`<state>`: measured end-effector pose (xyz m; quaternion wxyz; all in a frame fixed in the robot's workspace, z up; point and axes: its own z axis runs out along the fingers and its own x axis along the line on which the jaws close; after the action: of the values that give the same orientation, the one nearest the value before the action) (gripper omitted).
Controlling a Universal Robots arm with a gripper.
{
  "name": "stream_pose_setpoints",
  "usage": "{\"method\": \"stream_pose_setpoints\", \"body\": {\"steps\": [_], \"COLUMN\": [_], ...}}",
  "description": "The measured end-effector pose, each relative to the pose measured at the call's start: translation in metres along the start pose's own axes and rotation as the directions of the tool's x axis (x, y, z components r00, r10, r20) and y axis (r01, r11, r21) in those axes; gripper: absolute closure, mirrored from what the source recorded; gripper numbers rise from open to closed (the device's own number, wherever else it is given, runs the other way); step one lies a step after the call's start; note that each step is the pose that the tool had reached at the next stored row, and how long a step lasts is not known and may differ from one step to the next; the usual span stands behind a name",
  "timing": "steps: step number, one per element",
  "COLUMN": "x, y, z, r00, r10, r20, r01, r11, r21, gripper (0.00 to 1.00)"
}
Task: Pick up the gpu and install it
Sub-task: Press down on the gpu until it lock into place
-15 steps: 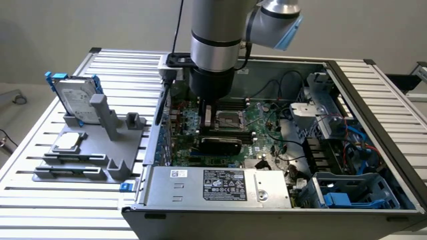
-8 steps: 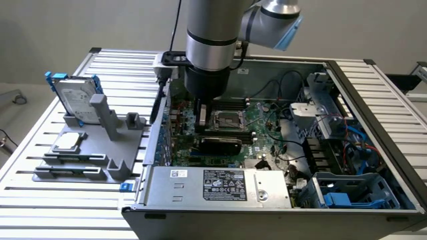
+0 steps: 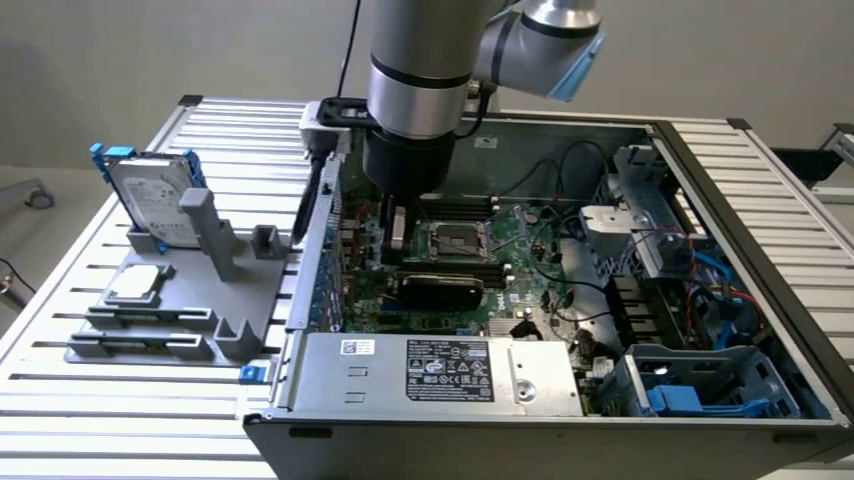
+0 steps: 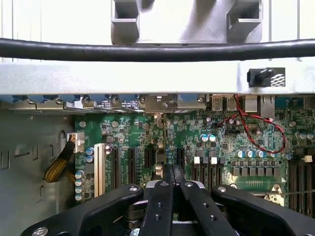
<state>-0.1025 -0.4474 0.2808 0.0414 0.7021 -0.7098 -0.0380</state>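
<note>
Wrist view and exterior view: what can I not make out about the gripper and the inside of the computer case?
- Black gripper, wrist view: fingers shut; the bit of board right behind them is hidden by the fingers themselves.
- Green motherboard, wrist view: partly covered by the gripper's black links.
- Board area beneath the gripper, exterior view: hidden by the silver robot arm.
- White label on the silver metal box, exterior view: print too small to read.
</note>
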Motion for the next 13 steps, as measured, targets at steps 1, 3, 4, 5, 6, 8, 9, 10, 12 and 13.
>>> {"method": "stream_pose_setpoints", "body": {"steps": [1,3,4,5,6,8,9,10,12,13], "x": [0.000,0.000,0.000,0.000,0.000,0.000,0.000,0.000,0.000,0.000], "y": [0.0014,0.0054,0.0073,0.0093,0.0108,0.0131,0.0138,0.0144,0.0157,0.0164], "z": [-0.0006,-0.0008,-0.0009,-0.0008,-0.0005,-0.0004,-0.0005,-0.0007,-0.0008,-0.0008], "r00": [1.0000,1.0000,1.0000,1.0000,1.0000,1.0000,1.0000,1.0000,0.9999,0.9999], "r10": [0.000,0.000,0.000,0.000,0.000,0.001,0.001,0.001,0.001,0.002], "r20": [-0.0003,-0.0009,-0.0015,-0.0018,-0.0024,-0.0053,-0.0066,-0.0081,-0.0129,-0.0162], "r01": [0.000,0.000,0.000,0.000,0.000,-0.001,-0.001,-0.001,-0.001,-0.002], "r11": [1.0000,1.0000,1.0000,1.0000,1.0000,1.0000,1.0000,0.9999,0.9999,0.9999], "r21": [-0.0006,-0.0008,-0.0010,-0.0014,-0.0020,-0.0050,-0.0077,-0.0100,-0.0129,-0.0143], "gripper": [0.89,0.89,0.89,0.89,0.89,0.89,0.89,0.89,0.89,0.89]}}
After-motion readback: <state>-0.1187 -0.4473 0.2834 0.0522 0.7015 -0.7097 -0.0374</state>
